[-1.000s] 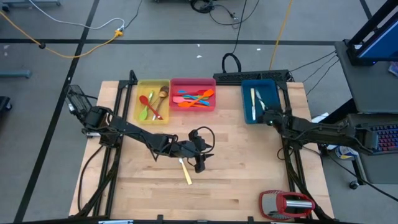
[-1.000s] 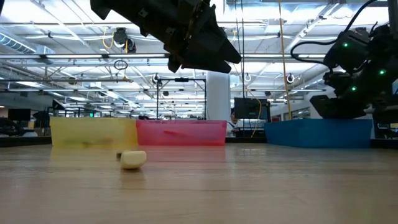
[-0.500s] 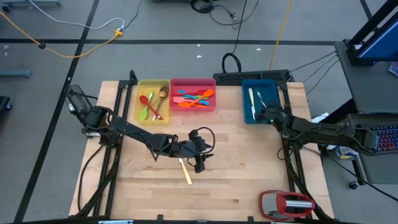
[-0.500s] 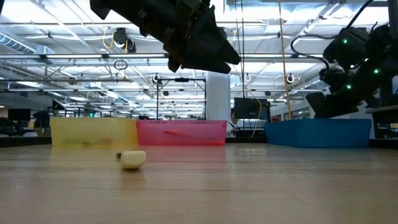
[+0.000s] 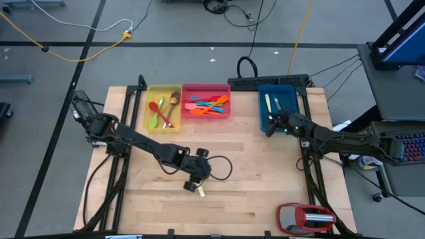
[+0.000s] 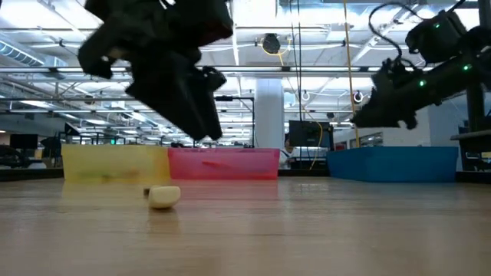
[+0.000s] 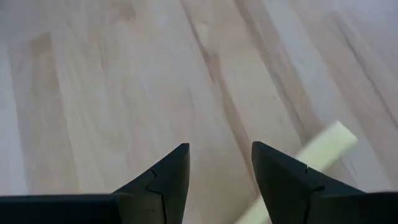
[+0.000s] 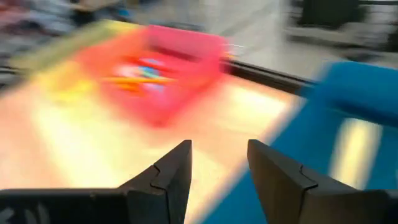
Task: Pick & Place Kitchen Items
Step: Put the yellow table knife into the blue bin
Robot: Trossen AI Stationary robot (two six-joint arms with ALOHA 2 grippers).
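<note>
Most utensils already lie in the trays [image 5: 206,87]; one cream-handled knife [image 5: 199,190] remains on the desk [image 5: 265,179], just beside the left gripper's [image 7: 219,180] spread fingers.

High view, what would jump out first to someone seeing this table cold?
The row of bright trays at the far edge: yellow tray with spoons, pink tray with orange and blue spatulas, blue tray with cream-handled knives. Next, the left end effector, open, low over a lone cream-handled knife mid-table. A red-and-silver gadget sits at the near right corner.
</note>
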